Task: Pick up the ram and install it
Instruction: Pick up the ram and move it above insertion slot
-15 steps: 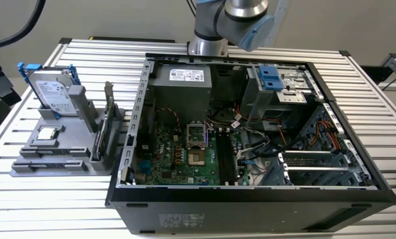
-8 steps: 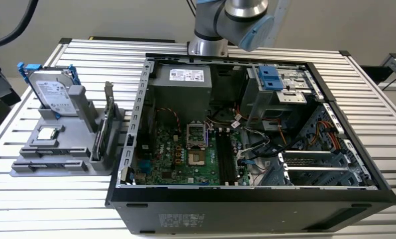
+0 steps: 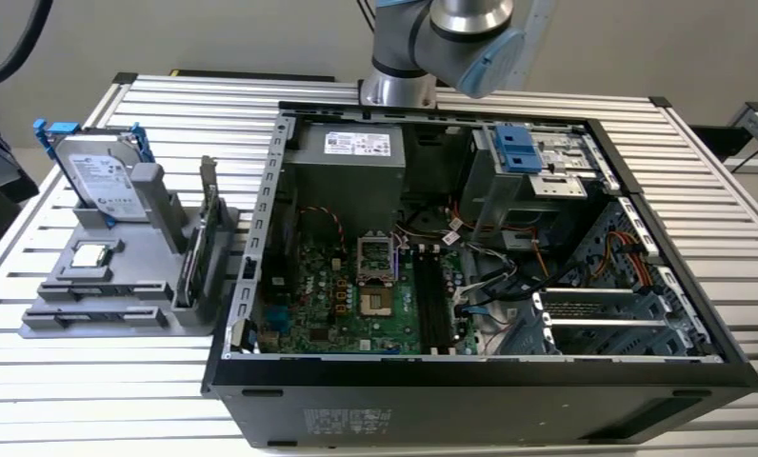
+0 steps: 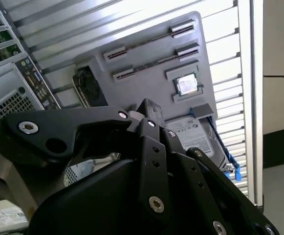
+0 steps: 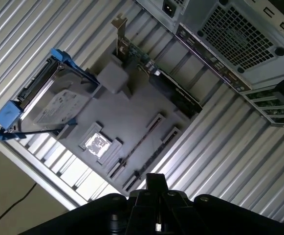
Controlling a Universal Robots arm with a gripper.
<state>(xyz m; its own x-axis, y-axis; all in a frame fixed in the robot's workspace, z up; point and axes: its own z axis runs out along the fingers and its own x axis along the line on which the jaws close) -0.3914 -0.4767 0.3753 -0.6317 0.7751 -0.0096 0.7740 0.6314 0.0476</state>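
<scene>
The long, dark, flat ram stick (image 4: 154, 62) was held edge-up along the grey plastic tray (image 4: 146, 89), apart from the black gripper (image 4: 149, 110), whose grip was empty.

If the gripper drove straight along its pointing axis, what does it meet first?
Probably the flat grey plastic fixture tray, about at its slotted end brackets: in the first wrist view the gripper aims there. Depth is unclear, so not certain.

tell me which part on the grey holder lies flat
The small square silver chip: it lies flat in its recess, while the hard drive leans propped up and the card stands on edge.
</scene>
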